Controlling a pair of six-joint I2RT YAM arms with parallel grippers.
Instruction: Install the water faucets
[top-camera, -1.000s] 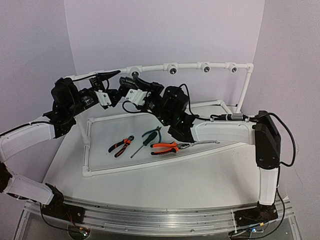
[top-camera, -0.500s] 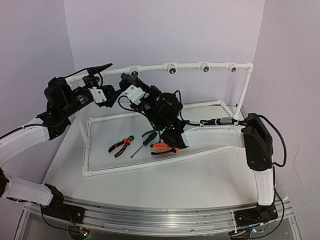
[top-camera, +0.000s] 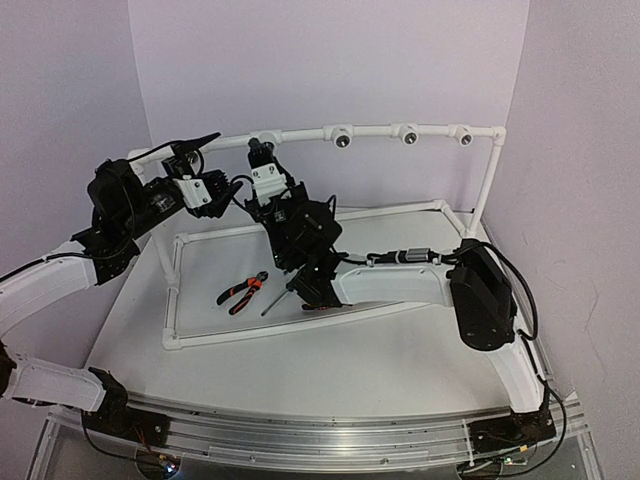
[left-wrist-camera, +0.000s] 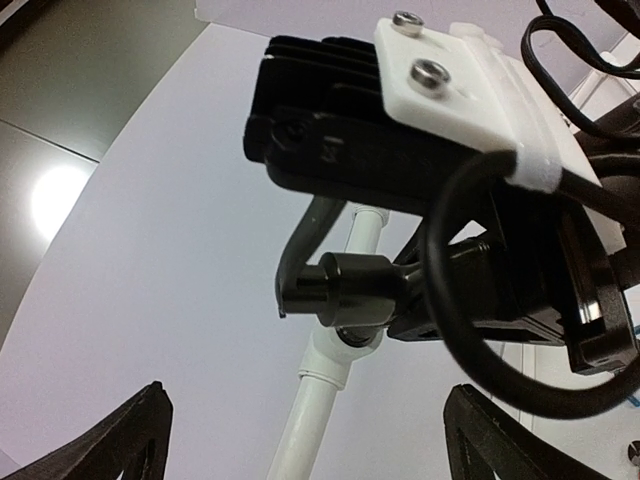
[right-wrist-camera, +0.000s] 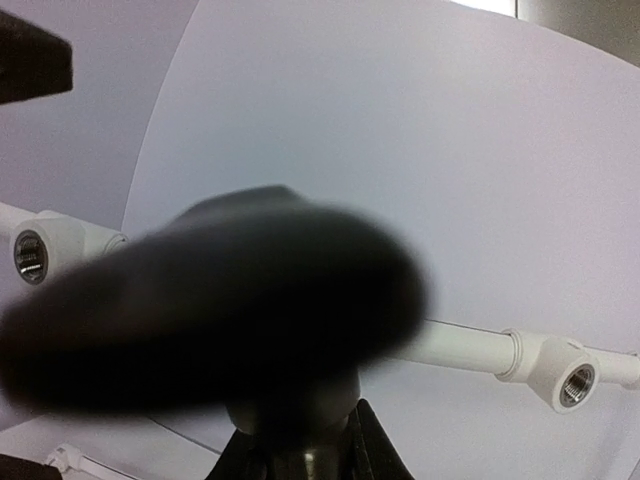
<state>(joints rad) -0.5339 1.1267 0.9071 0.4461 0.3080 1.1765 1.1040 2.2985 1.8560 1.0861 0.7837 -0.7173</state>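
From above, both arms reach to the left end of the white pipe rail (top-camera: 375, 130) at the back of the table (top-camera: 330, 370). The right arm stretches across the table, and the right pincer (top-camera: 262, 158) points up at the second tee fitting (top-camera: 268, 139) from the left. The small black tap (top-camera: 258, 148) sits at the right pincer's tip, just under that fitting. The left pincer (top-camera: 232, 184) hangs just beside it on the left, aimed at the same spot. Three more tee fittings sit along the rail to the right. Orange-and-black pliers (top-camera: 242, 291) lie on the table inside the pipe frame, well apart from the tap.

The left wrist camera looks up at the tap (left-wrist-camera: 345, 290) from below. Its stubby body lies sideways, with the curved lever (left-wrist-camera: 300, 235) rising from it. The tap's right end runs into the dark fingers of the right pincer, which is pinching it. The tap is up against a white tee (left-wrist-camera: 340, 352) on an upright pipe; whether it is seated in the socket cannot be told. The left pincer's own fingertips (left-wrist-camera: 130, 440) stand at the bottom corners, spread wide with nothing between them.

In the right wrist view a large, blurred dark shape fills the middle: the tap (right-wrist-camera: 210, 310), very near the lens. Behind it runs the white rail, with one open socket at far left (right-wrist-camera: 32, 254) and another at lower right (right-wrist-camera: 572, 380).
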